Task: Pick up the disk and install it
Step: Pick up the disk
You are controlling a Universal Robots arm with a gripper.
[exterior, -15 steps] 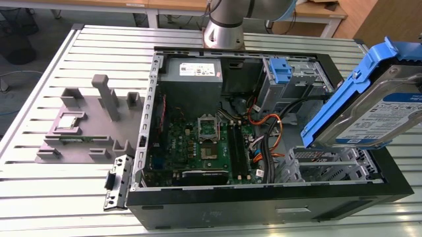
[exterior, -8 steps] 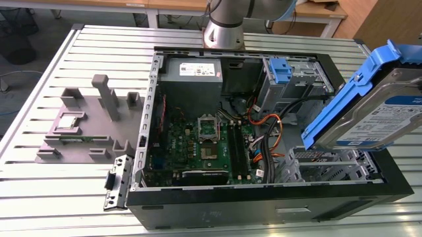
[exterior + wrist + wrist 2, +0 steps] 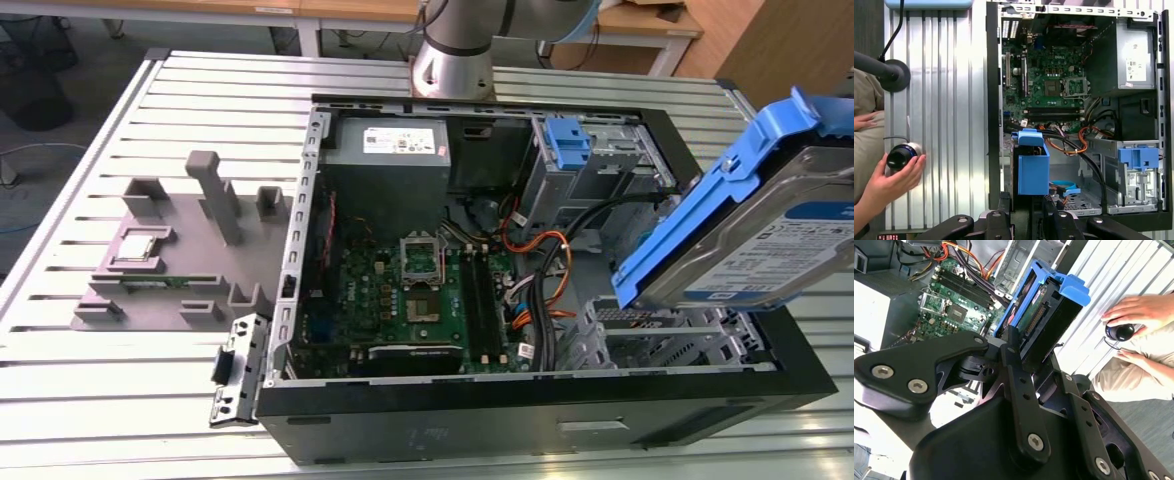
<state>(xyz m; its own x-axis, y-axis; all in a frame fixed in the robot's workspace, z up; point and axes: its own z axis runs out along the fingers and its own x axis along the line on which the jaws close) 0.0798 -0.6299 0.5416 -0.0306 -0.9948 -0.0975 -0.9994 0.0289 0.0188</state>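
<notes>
Over the case's drive cage (image 3: 667, 335), your gripper (image 3: 1031, 347) is clamped on the disk (image 3: 761, 240), whose long axis is tilted steeply.

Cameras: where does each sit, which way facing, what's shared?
Exterior view: off the arm, looking down into the open black computer case, arm column behind it.
Second wrist view: behind the black gripper, looking along it at the silver metal disk in its blue plastic carrier.
First wrist view: above gripper and disk, facing down into the case.
Shared: disk, case.
</notes>
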